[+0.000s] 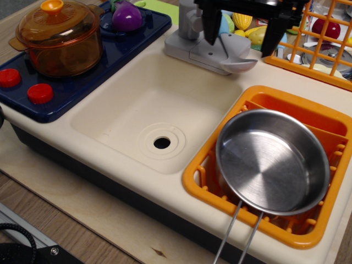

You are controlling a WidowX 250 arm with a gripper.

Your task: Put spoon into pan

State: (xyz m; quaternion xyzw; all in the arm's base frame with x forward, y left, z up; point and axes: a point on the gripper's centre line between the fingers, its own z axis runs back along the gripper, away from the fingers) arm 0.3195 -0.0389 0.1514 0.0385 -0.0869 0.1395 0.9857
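Note:
The spoon (238, 64) lies on the grey faucet base (190, 50) at the back of the sink. Its grey bowl points right, and its light blue handle runs up behind my gripper. My gripper (241, 34) hangs above it, open and empty, with one black finger (211, 25) left of the spoon and the other right of it. The shiny steel pan (272, 160) sits empty in the orange dish rack (193, 180) at the front right, its two-wire handle (239, 231) pointing toward the front edge.
The cream sink basin (148, 110) with a drain hole fills the middle. An amber pot with an orange-knobbed lid (59, 37) stands on the dark blue stove (82, 82) beside a purple eggplant (127, 16). An orange basket (319, 49) with toy food is at the back right.

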